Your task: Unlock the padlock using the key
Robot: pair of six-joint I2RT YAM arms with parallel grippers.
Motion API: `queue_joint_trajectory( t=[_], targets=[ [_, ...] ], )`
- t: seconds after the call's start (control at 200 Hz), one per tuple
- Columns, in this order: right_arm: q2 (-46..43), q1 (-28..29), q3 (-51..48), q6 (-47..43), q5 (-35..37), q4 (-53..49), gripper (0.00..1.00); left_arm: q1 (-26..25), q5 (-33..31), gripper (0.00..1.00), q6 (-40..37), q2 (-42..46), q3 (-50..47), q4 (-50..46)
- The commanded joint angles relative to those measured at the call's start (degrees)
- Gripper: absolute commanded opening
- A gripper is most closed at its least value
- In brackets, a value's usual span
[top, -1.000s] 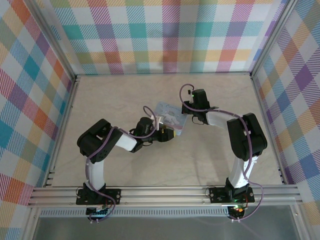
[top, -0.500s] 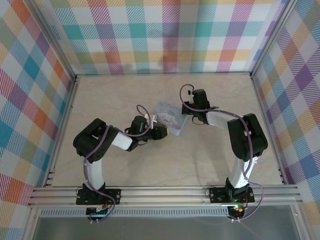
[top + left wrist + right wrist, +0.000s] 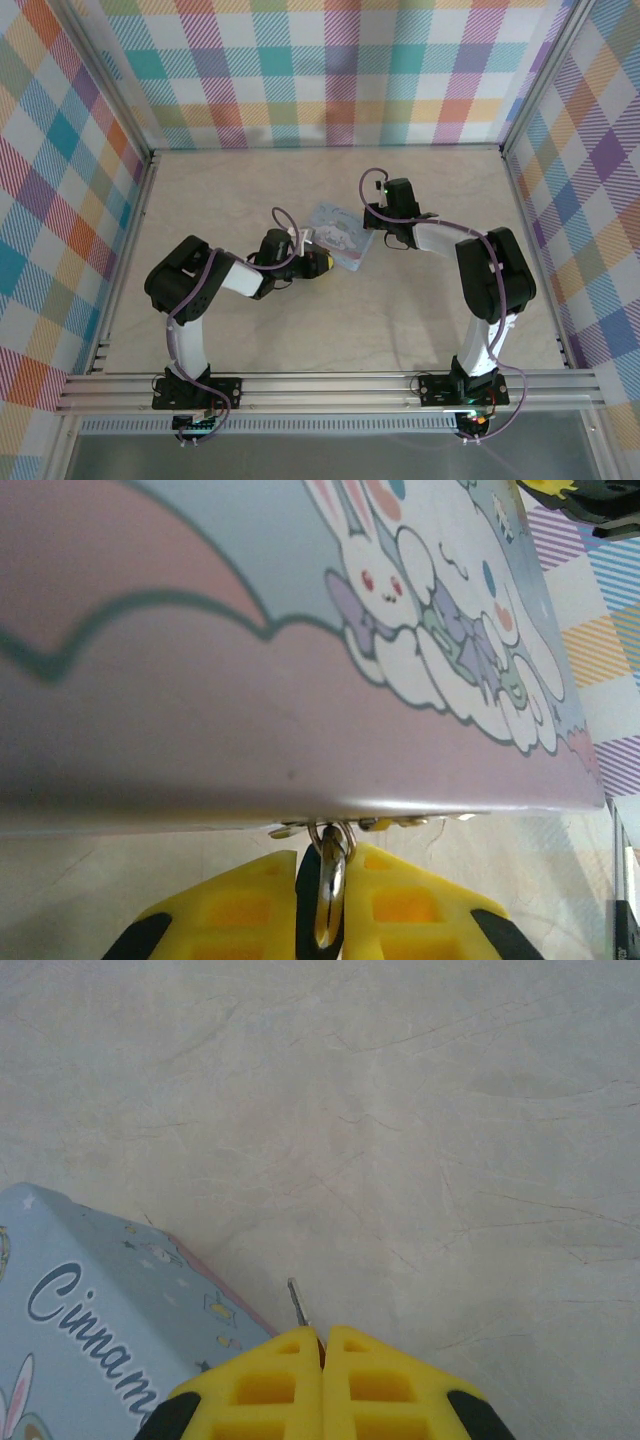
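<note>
The pale blue cartoon tin (image 3: 343,238) lies mid-table. At its near edge hangs the tiny padlock (image 3: 332,890), a dark body with a shiny metal face, its shackle looped into the tin's clasp. My left gripper (image 3: 330,865) is shut on the padlock; from above it (image 3: 322,263) sits at the tin's lower left edge. My right gripper (image 3: 322,1338) is shut on the key (image 3: 298,1303), a thin grey sliver poking out from between the yellow fingertips, just above the table beside the tin's corner (image 3: 90,1340). In the top view it (image 3: 372,222) is at the tin's right side.
The beige table (image 3: 250,190) is walled by checked panels on three sides, with a metal rail along the near edge. Purple cables loop over both arms. Bare tabletop (image 3: 420,1110) lies ahead of the right gripper.
The left arm has drawn back to the left and its gripper has shifted a little left along the tin's edge. The right arm and the tin have stayed put.
</note>
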State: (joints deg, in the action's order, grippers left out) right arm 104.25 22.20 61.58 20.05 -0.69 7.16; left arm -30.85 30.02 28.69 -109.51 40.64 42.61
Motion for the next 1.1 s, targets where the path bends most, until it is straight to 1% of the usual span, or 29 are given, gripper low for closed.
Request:
queue_joint_trajectory(
  t=[0.0,0.115,0.195,0.315,0.42,0.51,0.68,1.095],
  targets=[
    [-2.77,0.48,1.06,-1.36,0.00,-2.97,0.00,1.14,-0.89,0.11,-1.61,-0.17,0.78,-12.73],
    [-4.01,0.31,3.74,-1.76,2.97,-7.88,0.00,1.14,-0.44,0.12,-2.59,2.18,1.96,-20.27],
    [-5.20,0.22,4.76,-1.41,5.50,-11.20,0.00,1.14,-0.19,0.11,-2.80,3.63,2.07,-23.05],
    [-6.67,0.21,5.44,0.09,8.63,-17.15,0.00,1.08,0.10,0.11,-1.90,4.84,1.90,-24.25],
    [-8.03,0.35,3.88,1.68,10.39,-19.95,0.00,0.84,1.14,0.11,-0.17,4.53,1.87,-23.42],
    [-8.52,1.36,2.19,1.92,9.94,-19.78,0.00,0.32,1.18,0.11,0.53,4.23,1.88,-22.76],
    [-6.04,3.36,2.09,3.34,8.56,-18.37,0.00,-0.91,1.63,0.11,3.33,3.12,2.04,-20.64],
    [2.65,4.19,10.23,4.47,3.82,-15.80,0.00,-4.45,-0.07,0.14,8.56,1.94,1.61,-16.09]
  ],
)
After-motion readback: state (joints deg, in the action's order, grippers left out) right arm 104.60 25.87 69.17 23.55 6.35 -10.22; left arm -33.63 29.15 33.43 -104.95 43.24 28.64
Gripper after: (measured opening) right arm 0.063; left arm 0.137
